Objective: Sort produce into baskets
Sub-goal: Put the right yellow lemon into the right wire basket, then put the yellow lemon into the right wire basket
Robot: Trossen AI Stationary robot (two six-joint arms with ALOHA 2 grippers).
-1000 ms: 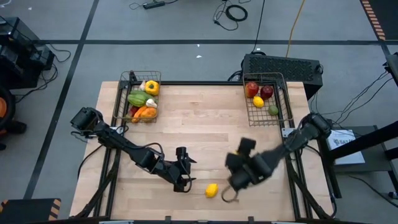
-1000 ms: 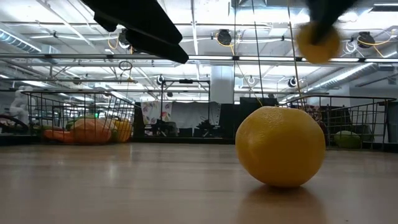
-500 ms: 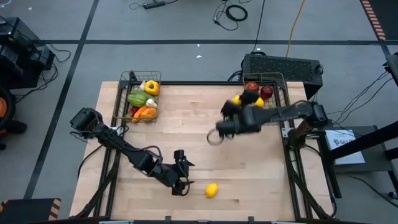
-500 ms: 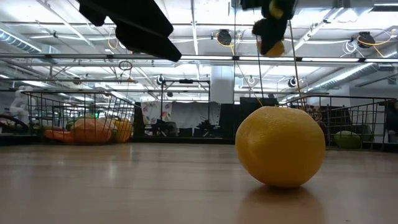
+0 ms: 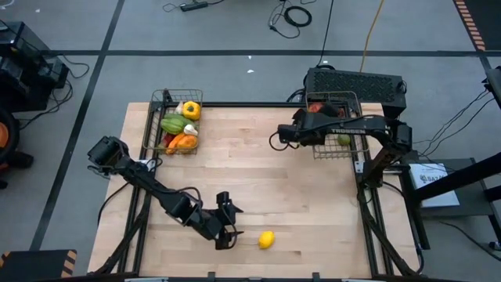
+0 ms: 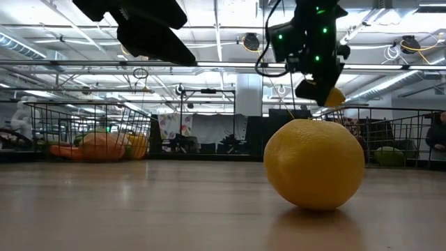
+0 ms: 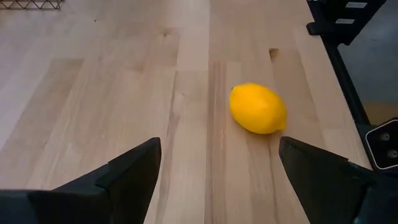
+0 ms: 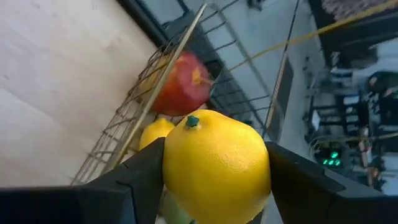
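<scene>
Two baskets (image 5: 176,121) (image 5: 338,135); lemons (image 5: 267,239) (image 8: 216,166) (image 8: 155,132), perhaps three.

I see one lemon (image 5: 267,239) on the tabletop's (image 5: 258,180) near edge, baskets at far left (image 5: 177,124) and far right (image 5: 338,125).

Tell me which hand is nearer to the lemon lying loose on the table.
Left. The left hand hovers open right beside the loose lemon near the table's front edge. The right hand is far across the table at the right basket, shut on another lemon.
</scene>
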